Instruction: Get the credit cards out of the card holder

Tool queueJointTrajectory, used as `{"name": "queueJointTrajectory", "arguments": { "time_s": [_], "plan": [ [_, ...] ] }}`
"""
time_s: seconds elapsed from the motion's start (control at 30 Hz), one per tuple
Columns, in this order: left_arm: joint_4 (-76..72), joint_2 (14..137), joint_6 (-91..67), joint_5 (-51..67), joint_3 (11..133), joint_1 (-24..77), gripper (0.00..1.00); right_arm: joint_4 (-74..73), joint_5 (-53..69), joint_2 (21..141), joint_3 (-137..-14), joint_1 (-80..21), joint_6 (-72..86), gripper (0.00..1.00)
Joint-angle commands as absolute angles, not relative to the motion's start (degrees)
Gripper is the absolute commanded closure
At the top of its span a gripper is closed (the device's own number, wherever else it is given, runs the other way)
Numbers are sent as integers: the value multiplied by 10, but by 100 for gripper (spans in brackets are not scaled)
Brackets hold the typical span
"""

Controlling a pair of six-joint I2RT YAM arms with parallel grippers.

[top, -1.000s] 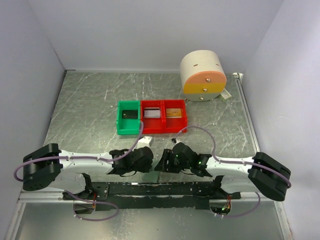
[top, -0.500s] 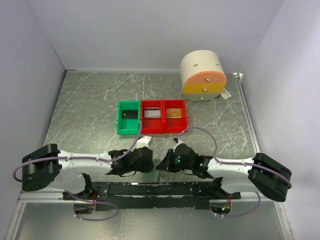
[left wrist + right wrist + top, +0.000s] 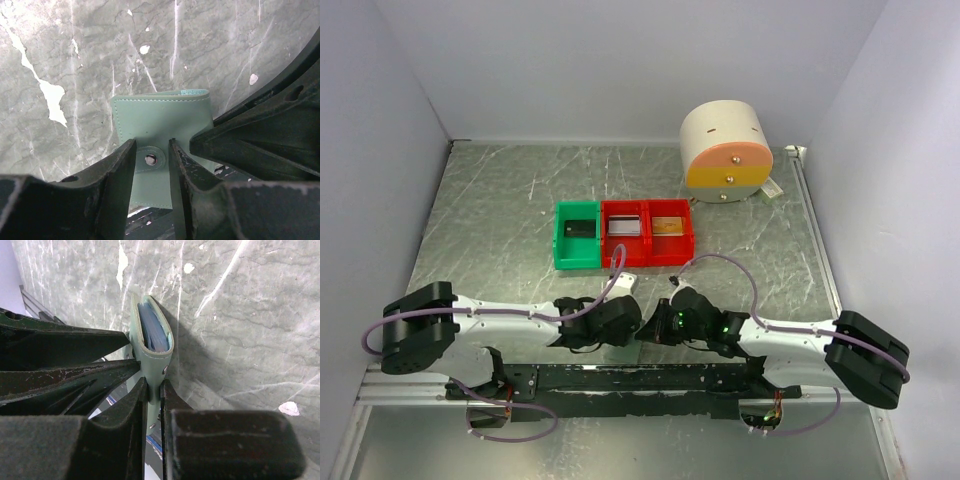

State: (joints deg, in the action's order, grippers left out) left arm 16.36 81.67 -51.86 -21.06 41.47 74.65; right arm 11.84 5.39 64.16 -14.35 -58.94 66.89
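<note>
Grey marbled tabletop (image 3: 500, 220), plain pale walls on three sides. Down at the near edge, dead centre: pale blue-green soft plastic card holder (image 3: 160, 117), folded over and caught between both arms. Pinched tight by the right gripper (image 3: 154, 385), jaws closed on the lower flap right by the snap. Left gripper (image 3: 151, 145) only narrowly parted, straddling the little snap tab (image 3: 150, 159). Can't tell about real pad contact there. No credit cards clearly on show inside, just bluish layers (image 3: 152, 325) peeking out of the folded edge. Farther back, in the right compartment of the red plastic bin (image 3: 660, 256): flat gold-tan rectangle (image 3: 667, 226), probably one card.

Worries from here, just guessing:
- Floppy plastic, so likely to buckle or twist under a one-sided pinch instead of opening.
- Pulling against a fastened snap = dragging the whole thing out of the right jaws.
- Missing the tab with the left = closing on air, or on both flaps together, keeping everything shut.
- Very close to the near edge too, so risk of a drop onto the black arm rail (image 3: 640, 378).
</note>
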Motion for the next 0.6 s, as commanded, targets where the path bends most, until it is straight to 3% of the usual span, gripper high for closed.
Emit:
{"name": "queueJointTrajectory", "arguments": {
  "time_s": [0.0,0.2,0.4,0.57],
  "plan": [
    [191,817,-519,-219,409,750,55,139,57,626,-151,-591,662,100],
    [195,813,-513,-208,405,751,47,138,60,638,-158,-590,661,100],
    [197,814,-512,-200,405,751,62,129,59,638,-163,-590,658,100],
    [201,803,-511,-191,403,753,59,118,55,632,-163,-591,656,100]
  ]
}}
